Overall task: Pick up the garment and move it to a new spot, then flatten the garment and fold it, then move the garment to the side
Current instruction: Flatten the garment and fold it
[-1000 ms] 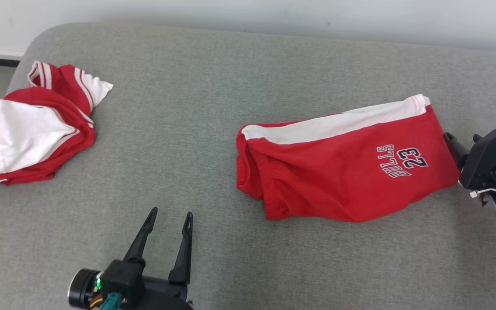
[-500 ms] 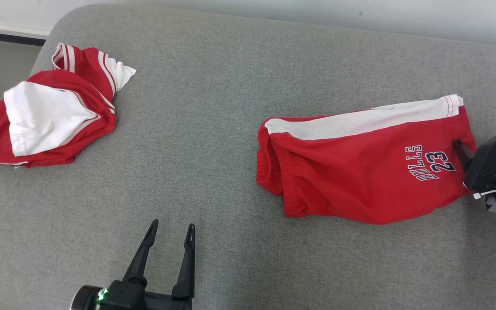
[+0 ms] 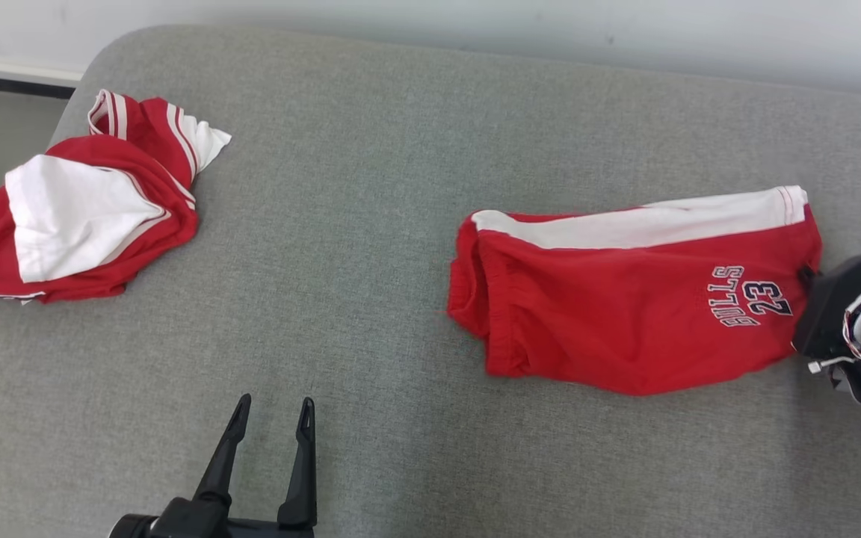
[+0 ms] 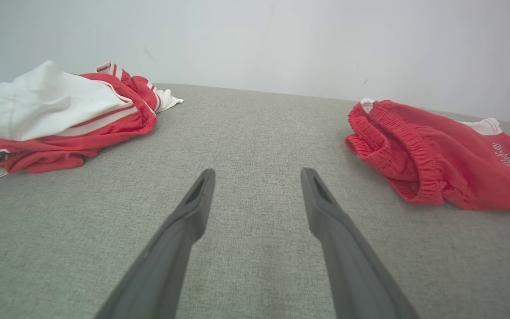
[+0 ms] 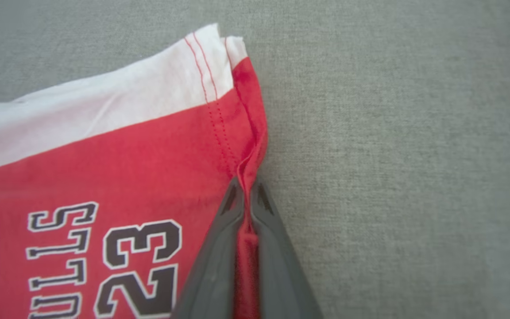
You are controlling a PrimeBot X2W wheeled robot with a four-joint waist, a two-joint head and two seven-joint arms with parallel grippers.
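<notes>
two grippers were in view. the right gripper [image 5: 247,188] was pinched tight on the leg hem of the red shorts [image 3: 625,329], and a thin ridge of red cloth was squeezed up between its two dark fingers [image 5: 213,266]. the left gripper [image 3: 272,409] had its jaws spread wide with nothing between them. it was low over bare fabric, and whether it touched the fabric could not be told.

there were two garments. one was the red shorts. the other was a crumpled red-and-white garment [image 3: 79,217], heaped at the far left corner and well apart from the shorts.

both lay on one grey upholstered surface [image 3: 371,187] with a rounded corner at the back left. a plain white wall [image 3: 475,30] ran behind it, and a dark skirting strip [image 3: 12,82] showed at the left.

the shorts lay on the right half of the surface, lengthwise across the head view. the gathered waistband [image 4: 396,146] pointed left and the hem end sat at the right gripper. a white side stripe [image 3: 647,224] ran along the far edge. the "bulls 23" lettering [image 3: 752,297] sat just beside the pinched hem. the grip was on the hem's edge, nearer than the white corner. the waistband end lay ahead and to the right of the left gripper, clear of it.
</notes>
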